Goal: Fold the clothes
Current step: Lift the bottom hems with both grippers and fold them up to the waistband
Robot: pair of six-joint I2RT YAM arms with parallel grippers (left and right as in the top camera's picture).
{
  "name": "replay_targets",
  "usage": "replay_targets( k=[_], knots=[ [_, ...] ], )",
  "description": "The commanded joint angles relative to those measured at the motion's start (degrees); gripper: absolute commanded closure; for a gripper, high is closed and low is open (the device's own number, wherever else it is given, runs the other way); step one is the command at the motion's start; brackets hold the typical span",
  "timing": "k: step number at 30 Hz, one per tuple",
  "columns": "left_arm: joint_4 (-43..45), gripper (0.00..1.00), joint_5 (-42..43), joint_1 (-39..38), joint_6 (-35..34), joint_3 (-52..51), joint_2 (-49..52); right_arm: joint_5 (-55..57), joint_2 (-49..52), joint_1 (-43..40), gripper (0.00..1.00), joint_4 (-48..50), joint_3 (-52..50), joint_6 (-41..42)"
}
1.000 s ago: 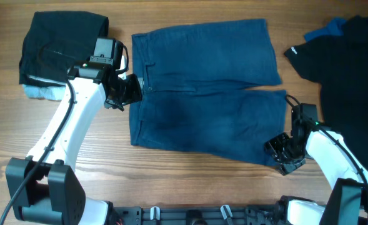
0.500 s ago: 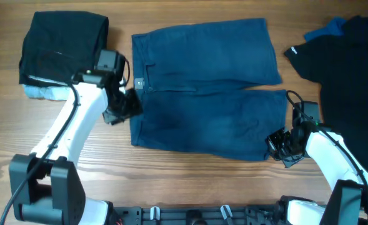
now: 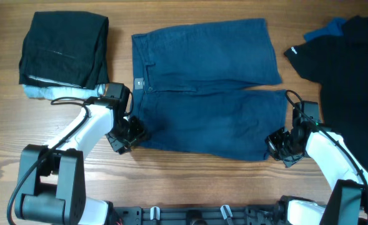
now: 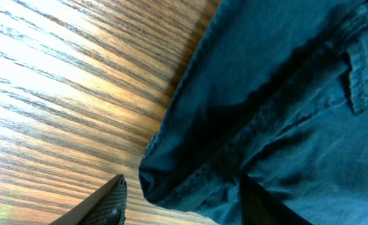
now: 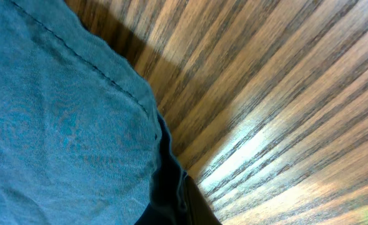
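Two white robot arms reach onto a wood-grain table (image 3: 190,178), each at a near corner of a pair of dark navy blue cloth shorts (image 3: 202,87) spread flat between them. The left gripper (image 3: 129,133) is at the near corner of the waistband. In its wrist view the jaws stand apart, with one textured black finger (image 4: 109,201) on bare wood and the rounded waistband corner (image 4: 171,181) lying in the gap, not yet pinched. The right gripper (image 3: 277,147) is at the hem corner of the near leg. Its wrist camera shows only blue fabric, bare wood, the stitched hem and a sliver of one dark finger (image 5: 196,209) at the cloth's edge, so I cannot tell how far those jaws are parted or whether they grip.

Beyond the left gripper and further to its left lies a folded black garment (image 3: 62,47), stacked on a light blue cloth (image 3: 41,92). Beyond the right gripper and further to its right, a loose black garment (image 3: 352,75) lies in a heap, with a royal blue piece (image 3: 329,28) showing at its far edge.
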Motion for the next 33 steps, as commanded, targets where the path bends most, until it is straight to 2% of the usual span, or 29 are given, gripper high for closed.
replay_targets(
  k=[1,5,9,10,12,13,16,19,23,26,30,33],
  knots=[
    [0.13,0.44,0.9,-0.04,-0.81,-0.59,-0.15,-0.33,1.22,-0.17,0.96,0.68,-1.44,-1.18],
    [0.98,0.44,-1.62,-0.04,-0.81,-0.74,-0.15,-0.31,1.22,-0.17,0.95,0.68,-1.44,-1.64],
    [7.04,0.48,-2.16,-0.04,-0.83,-4.81,-0.15,-0.33,1.22,-0.17,0.96,0.68,-1.44,-2.67],
    [7.41,0.59,-2.16,-0.04,-0.81,-5.42,-0.15,-0.33,1.22,-0.17,0.96,0.68,-1.44,-2.67],
    [7.13,0.88,-2.14,-0.04,-0.79,-5.42,-0.17,-0.33,1.22,-0.17,0.96,0.7,-1.44,-2.73],
    [7.02,0.96,-2.14,-0.04,-0.79,-5.4,-0.17,-0.33,1.22,-0.17,0.96,0.68,-1.44,-2.93],
    [5.75,0.96,-0.74,0.02,-0.72,-5.27,-0.39,-1.22,1.22,-0.17,0.96,0.48,-1.18,-5.7],
    [-0.11,0.96,-0.63,0.0,0.98,-2.1,-3.8,-2.82,1.22,-0.17,0.96,-4.33,2.8,-9.05],
    [-5.66,0.96,-1.14,-0.04,0.98,1.95,-10.49,-1.36,1.18,-0.17,0.96,-14.91,13.88,-13.92],
    [-11.02,0.96,-7.8,-0.04,1.2,7.54,-13.7,-0.74,1.18,-0.17,0.96,-20.31,24.5,-18.4],
    [-13.16,0.96,-8.81,-0.02,2.54,16.72,-13.73,-0.74,1.22,-0.17,0.96,-21.66,33.59,-19.21],
    [-10.47,0.96,-12.74,-0.02,2.47,24.11,-13.73,-0.74,1.22,-0.17,0.96,-17.29,38.62,-19.15]
  ],
)
